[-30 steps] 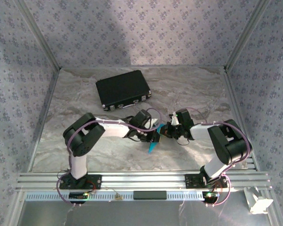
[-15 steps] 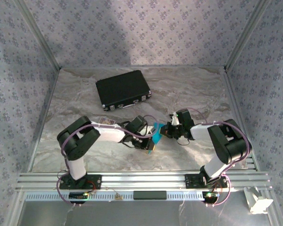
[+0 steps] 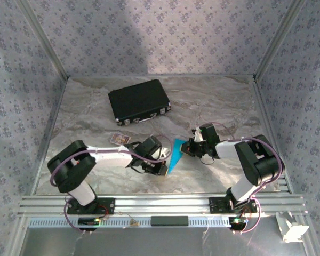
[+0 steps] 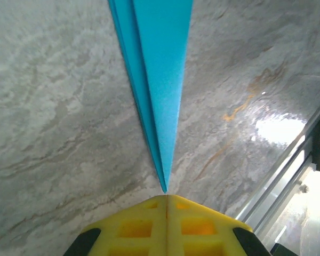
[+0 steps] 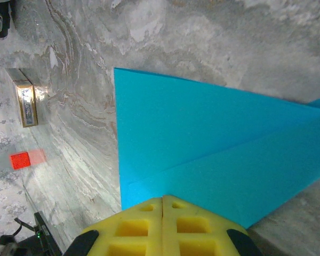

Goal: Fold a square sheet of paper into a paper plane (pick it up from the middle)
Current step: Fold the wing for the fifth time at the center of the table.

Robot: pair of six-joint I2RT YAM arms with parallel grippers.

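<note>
Only the wide end of the paper plane point(image 3: 173, 156) is pinched, near the front middle of the marbled table point(image 3: 218, 101). Nearest, the left gripper point(image 4: 166, 198) is shut just past its pointed tip; just beyond, the right gripper point(image 5: 162, 200) is clamped on its wide tail. Farther back lie a small printed card point(image 3: 119, 138), then a black case point(image 3: 138, 101).

Black case point(image 3: 139, 101) stands at the back, just left of centre, small card point(image 3: 119, 138) nearer; table point(image 3: 218, 101) seems open far right.
</note>
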